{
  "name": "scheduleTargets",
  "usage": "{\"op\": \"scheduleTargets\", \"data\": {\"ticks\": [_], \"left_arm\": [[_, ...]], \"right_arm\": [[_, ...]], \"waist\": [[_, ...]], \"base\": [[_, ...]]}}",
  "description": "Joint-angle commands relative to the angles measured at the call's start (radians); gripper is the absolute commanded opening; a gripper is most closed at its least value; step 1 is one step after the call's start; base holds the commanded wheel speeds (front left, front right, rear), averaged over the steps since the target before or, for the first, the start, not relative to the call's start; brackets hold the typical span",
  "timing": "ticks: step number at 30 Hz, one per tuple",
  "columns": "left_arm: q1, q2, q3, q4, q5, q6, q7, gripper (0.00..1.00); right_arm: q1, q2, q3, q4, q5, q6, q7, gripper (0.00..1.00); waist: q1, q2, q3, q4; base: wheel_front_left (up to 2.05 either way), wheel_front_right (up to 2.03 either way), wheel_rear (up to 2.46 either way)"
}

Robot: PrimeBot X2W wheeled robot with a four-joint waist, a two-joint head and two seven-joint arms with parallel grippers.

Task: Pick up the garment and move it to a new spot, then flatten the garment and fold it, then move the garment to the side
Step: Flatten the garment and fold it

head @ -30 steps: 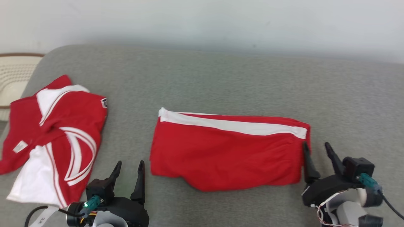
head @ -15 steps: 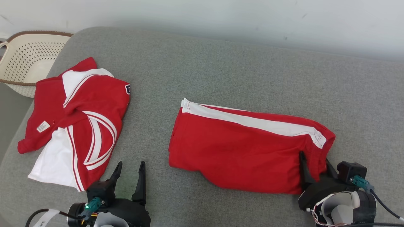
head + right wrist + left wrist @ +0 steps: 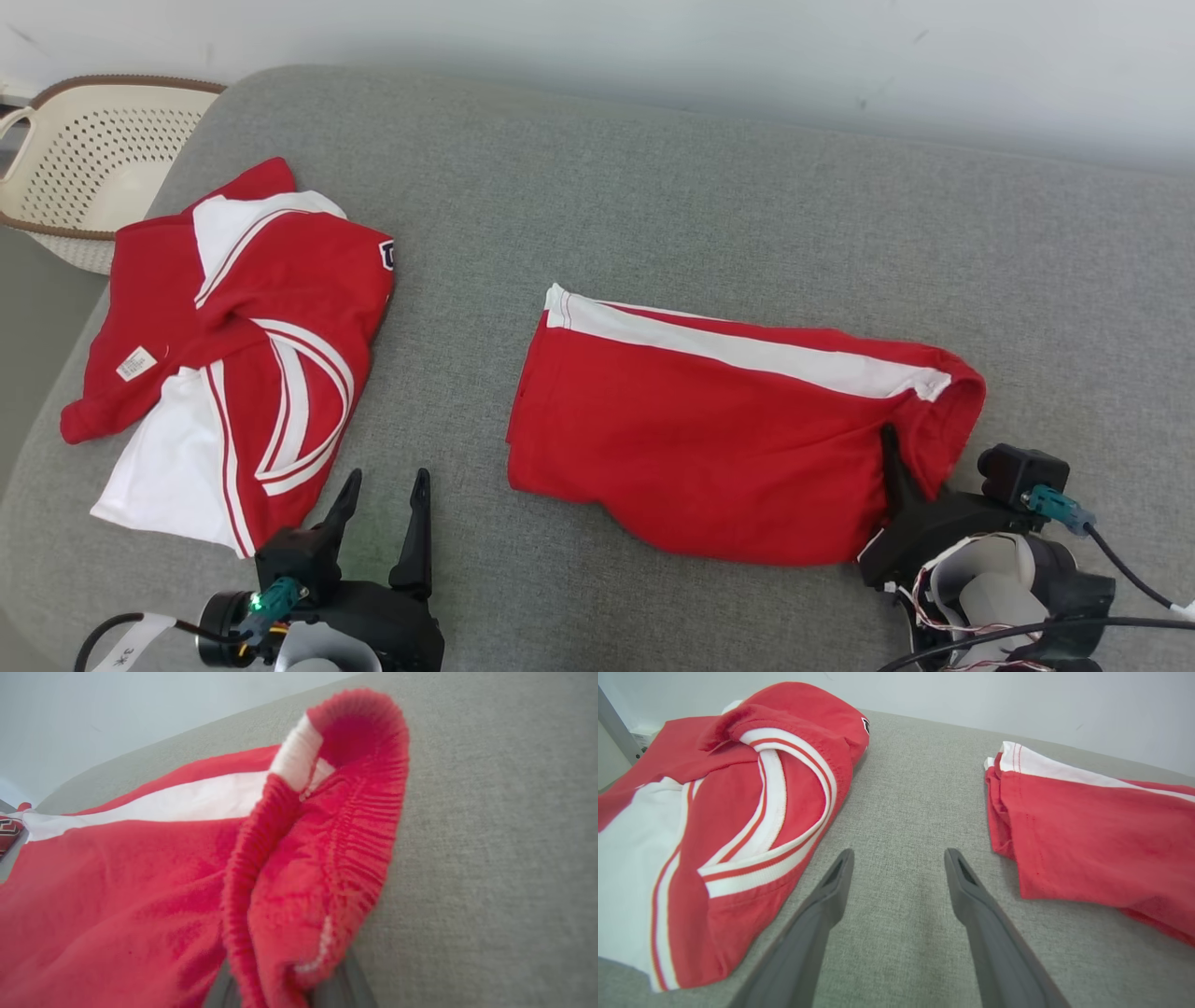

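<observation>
Left gripper (image 3: 387,478): I am holding it wide open and gripping nothing, its 2 fingers pointing across the bare cushion (image 3: 653,205) between the shirt (image 3: 233,355) and the shorts (image 3: 709,439).
Right gripper (image 3: 920,457): I am pinching the ribbed waistband of the shorts between my 2 fingers. 1 finger is lying on top of the cloth and the other is hiding under it.
Shorts: they are red with 1 white stripe along the far edge, and are lying folded near the middle of the cushion. The right end is curling up at my grip.
Shirt: it is red and white and is lying rumpled at the cushion's left, well apart from the shorts.
Cushion: it is grey and is carrying both garments.
Basket (image 3: 84,159): it is cream with a brown rim and many small holes, and is sitting beyond the cushion's far left corner.
Wall (image 3: 653,47): it is pale and is running behind everything.
</observation>
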Motion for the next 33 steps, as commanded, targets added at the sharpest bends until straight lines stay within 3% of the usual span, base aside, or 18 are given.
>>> {"op": "scheduleTargets", "data": {"ticks": [1,10,17,24,29,33], "left_arm": [[0.01,0.001,0.005,0.002,0.012,-0.005,-0.002,1.0],[0.041,0.001,0.007,-0.003,0.013,-0.004,-0.002,1.0],[0.036,0.001,-0.004,0.003,-0.003,-0.002,-0.002,1.0],[0.044,0.001,-0.012,0.011,-0.006,0.001,-0.002,1.0],[0.047,0.001,-0.033,0.021,-0.021,-0.002,-0.002,1.0],[0.049,0.001,-0.044,0.022,-0.032,-0.002,-0.002,1.0]], "right_arm": [[0.043,0.01,0.003,0.017,0.022,0.008,0.024,0.0],[0.051,-0.098,-0.086,-0.035,0.032,0.005,0.016,0.0],[0.008,-0.175,-0.093,-0.075,-0.011,0.005,0.015,0.0],[-0.012,-0.171,0.052,-0.181,0.007,0.005,0.015,0.0],[-0.034,-0.161,0.294,-0.278,0.081,0.005,0.021,0.0],[-0.068,-0.15,0.415,-0.28,0.129,0.005,0.031,0.0]], "waist": [[0.0,0.0001,-0.002,-0.002],[0.0,0.0001,-0.017,-0.044],[0.0,0.0001,-0.018,-0.083],[0.0,0.0001,-0.025,-0.105],[0.0,0.0001,-0.036,-0.099],[0.0,0.0001,-0.04,-0.069]], "base": [[0.0,0.0,0.0],[0.0,0.0,0.0],[0.0,0.0,0.0],[0.0,0.0,0.0],[0.0,0.0,0.0],[0.0,0.0,0.0]]}}
